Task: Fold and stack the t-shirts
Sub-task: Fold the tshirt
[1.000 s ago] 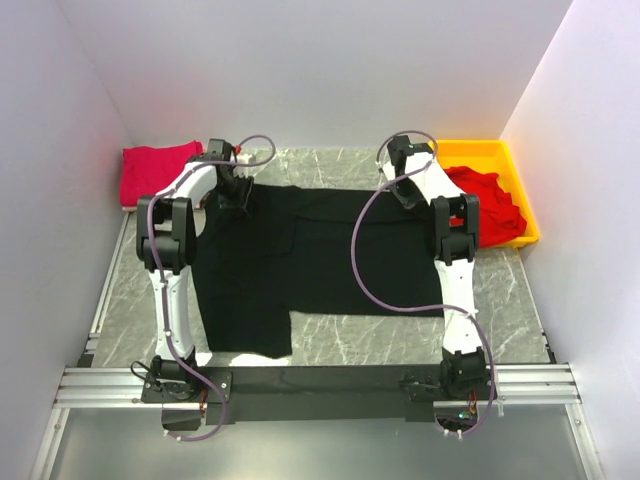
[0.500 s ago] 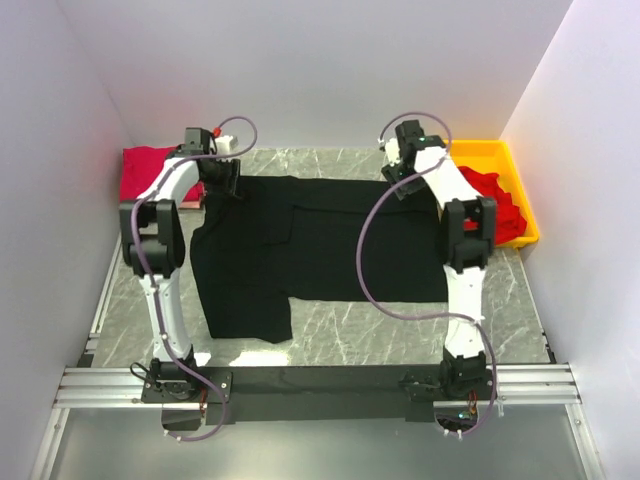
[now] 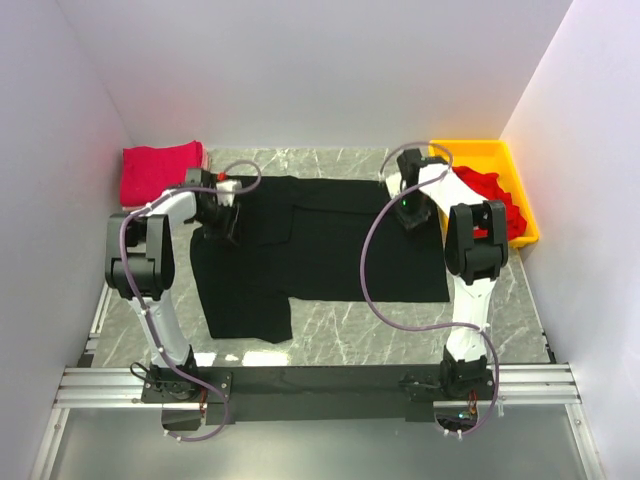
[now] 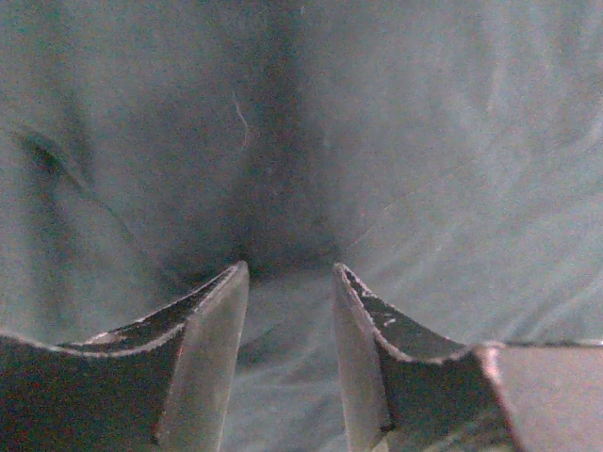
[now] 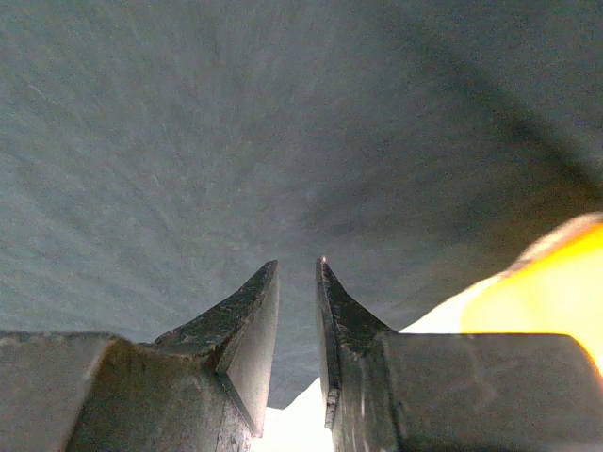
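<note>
With the black shirt [image 3: 330,250] newly pulled flat, the left hand [image 4: 287,268] is opened and the right hand [image 5: 298,264] nearly closed, ready for folding.

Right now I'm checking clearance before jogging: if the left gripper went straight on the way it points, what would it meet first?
The black t-shirt: the left gripper points at it, jaws apart, a dark crease dead ahead. How near is unclear.

No legible text, seemingly.
</note>
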Available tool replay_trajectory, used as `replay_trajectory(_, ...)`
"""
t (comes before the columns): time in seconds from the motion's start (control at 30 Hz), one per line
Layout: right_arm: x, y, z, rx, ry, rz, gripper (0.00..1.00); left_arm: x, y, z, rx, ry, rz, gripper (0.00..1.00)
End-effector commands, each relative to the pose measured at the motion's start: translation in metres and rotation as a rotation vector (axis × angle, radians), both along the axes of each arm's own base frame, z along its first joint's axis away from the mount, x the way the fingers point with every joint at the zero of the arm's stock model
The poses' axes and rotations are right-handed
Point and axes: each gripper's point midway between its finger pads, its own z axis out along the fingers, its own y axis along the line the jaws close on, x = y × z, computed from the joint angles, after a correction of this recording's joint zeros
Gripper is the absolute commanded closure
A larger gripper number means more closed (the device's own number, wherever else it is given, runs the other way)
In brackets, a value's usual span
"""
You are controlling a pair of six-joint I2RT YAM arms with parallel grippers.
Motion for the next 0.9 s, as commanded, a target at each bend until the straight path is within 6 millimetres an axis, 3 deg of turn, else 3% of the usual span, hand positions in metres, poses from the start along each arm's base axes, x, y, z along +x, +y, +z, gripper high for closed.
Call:
replay_trajectory(0.0, -0.021, -0.005, -0.009, -0.01, 0.037, 0.009, 0.71, -0.014, 0.006, 0.005, 0.037, -0.035, -0.036, 0.51)
replay_trajectory(0.13, -0.027, -0.013, -0.03, -0.057, 0.061, 0.0, 0.72, -0.029, 0.018, -0.017, 0.085, 0.023, -0.03, 0.53)
replay_trajectory(0.23, -0.025, -0.019, -0.035, -0.091, 0.045, -0.011, 0.72, -0.028, 0.017, -0.011, 0.052, 0.002, -0.065, 0.49)
replay_trajectory(0.27, -0.023, -0.016, -0.026, -0.068, 0.024, -0.005, 0.69, -0.026, 0.022, 0.005, 0.028, -0.028, -0.067, 0.47)
replay_trajectory(0.33, -0.026, -0.01, -0.011, -0.02, -0.003, 0.016, 0.61, -0.028, 0.013, 0.031, -0.054, -0.1, -0.152, 0.4)
replay_trajectory(0.37, -0.03, -0.004, 0.009, 0.025, -0.041, 0.045, 0.51, -0.032, 0.011, 0.056, -0.063, -0.173, -0.207, 0.35)
replay_trajectory(0.4, -0.029, -0.001, 0.023, 0.044, -0.074, 0.061, 0.46, -0.037, 0.009, 0.068, -0.082, -0.195, -0.211, 0.33)
replay_trajectory(0.43, -0.035, 0.0, 0.043, 0.06, -0.118, 0.078, 0.42, -0.042, 0.008, 0.077, -0.089, -0.241, -0.262, 0.31)
replay_trajectory(0.5, -0.055, 0.001, 0.051, 0.075, -0.117, 0.135, 0.31, -0.061, 0.008, 0.099, -0.085, -0.29, -0.311, 0.29)
replay_trajectory(0.57, -0.069, -0.001, 0.067, 0.078, -0.162, 0.191, 0.29, -0.083, 0.01, 0.103, -0.084, -0.316, -0.398, 0.29)
replay_trajectory(0.6, -0.085, -0.005, 0.059, 0.07, -0.136, 0.206, 0.29, -0.1, 0.011, 0.099, -0.083, -0.305, -0.468, 0.31)
replay_trajectory(0.67, -0.101, -0.009, 0.067, 0.049, -0.174, 0.262, 0.3, -0.122, 0.021, 0.09, -0.091, -0.286, -0.489, 0.31)
replay_trajectory(0.7, -0.117, -0.012, 0.056, 0.039, -0.144, 0.282, 0.32, -0.137, 0.023, 0.09, -0.089, -0.291, -0.545, 0.33)
replay_trajectory(0.77, -0.129, -0.017, 0.059, 0.011, -0.192, 0.333, 0.35, -0.156, 0.031, 0.081, -0.086, -0.272, -0.558, 0.33)
replay_trajectory(0.8, -0.145, -0.021, 0.044, -0.002, -0.163, 0.348, 0.38, -0.162, 0.035, 0.076, -0.065, -0.275, -0.582, 0.34)
replay_trajectory(0.87, -0.149, -0.025, 0.041, -0.042, -0.221, 0.388, 0.42, -0.173, 0.043, 0.066, -0.05, -0.264, -0.577, 0.35)
